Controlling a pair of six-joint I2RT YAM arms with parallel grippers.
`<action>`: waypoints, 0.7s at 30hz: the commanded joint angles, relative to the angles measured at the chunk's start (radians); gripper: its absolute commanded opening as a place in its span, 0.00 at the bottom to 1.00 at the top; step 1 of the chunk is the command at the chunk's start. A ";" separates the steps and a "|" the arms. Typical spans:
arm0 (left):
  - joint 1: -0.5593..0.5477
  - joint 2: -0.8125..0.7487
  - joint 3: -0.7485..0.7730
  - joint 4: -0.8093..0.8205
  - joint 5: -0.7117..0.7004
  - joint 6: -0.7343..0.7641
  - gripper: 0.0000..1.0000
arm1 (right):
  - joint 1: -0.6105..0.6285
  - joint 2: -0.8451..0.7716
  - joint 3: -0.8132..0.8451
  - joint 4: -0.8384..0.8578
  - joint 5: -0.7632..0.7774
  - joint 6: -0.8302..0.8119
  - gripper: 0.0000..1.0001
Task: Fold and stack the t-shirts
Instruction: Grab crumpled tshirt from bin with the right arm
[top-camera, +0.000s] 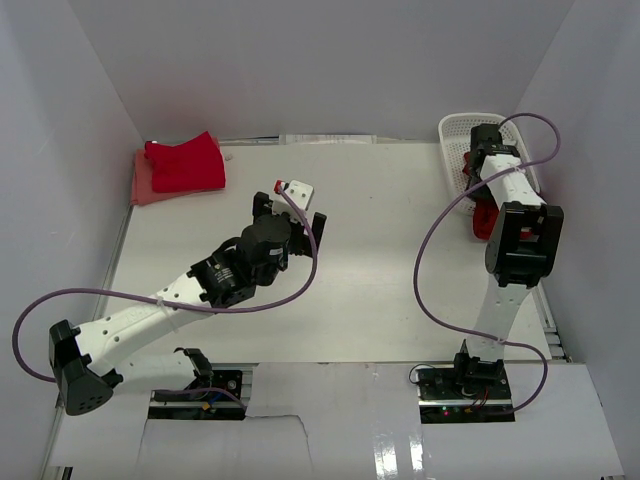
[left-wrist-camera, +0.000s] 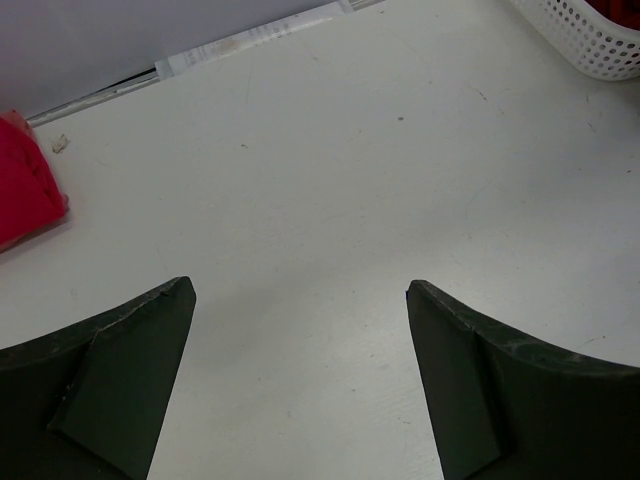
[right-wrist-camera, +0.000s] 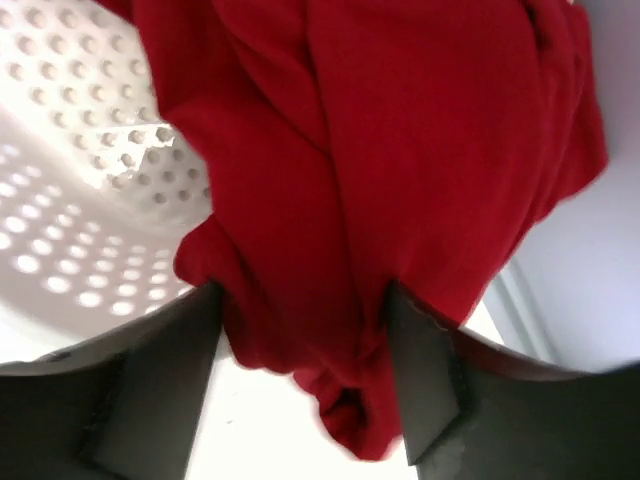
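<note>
A deep red t-shirt (right-wrist-camera: 400, 120) hangs bunched over the rim of the white lattice basket (right-wrist-camera: 60, 150). A thick fold of it fills the gap of my right gripper (right-wrist-camera: 305, 295), whose fingers stand wide apart on either side of the cloth. From above a bit of this red cloth (top-camera: 484, 218) shows beside the right arm. At the far left lies a folded deep red t-shirt (top-camera: 185, 163) on top of a salmon-pink one (top-camera: 145, 188). My left gripper (top-camera: 290, 212) hovers open over bare table mid-left, with nothing between its fingers (left-wrist-camera: 130, 370).
The basket (top-camera: 460, 135) stands at the back right against the wall, its corner showing in the left wrist view (left-wrist-camera: 590, 40). White walls close the table on three sides. The edge of the folded red shirt (left-wrist-camera: 25, 195) shows at the left.
</note>
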 joint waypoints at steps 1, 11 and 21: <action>0.004 -0.041 -0.004 0.001 -0.023 -0.007 0.98 | -0.012 0.042 0.053 -0.003 -0.019 0.007 0.47; 0.013 -0.001 -0.005 0.002 -0.022 -0.004 0.98 | 0.025 -0.041 0.301 -0.052 -0.057 -0.061 0.08; 0.056 0.020 0.002 -0.002 0.004 -0.021 0.98 | 0.180 -0.582 0.030 0.157 -0.593 -0.124 0.08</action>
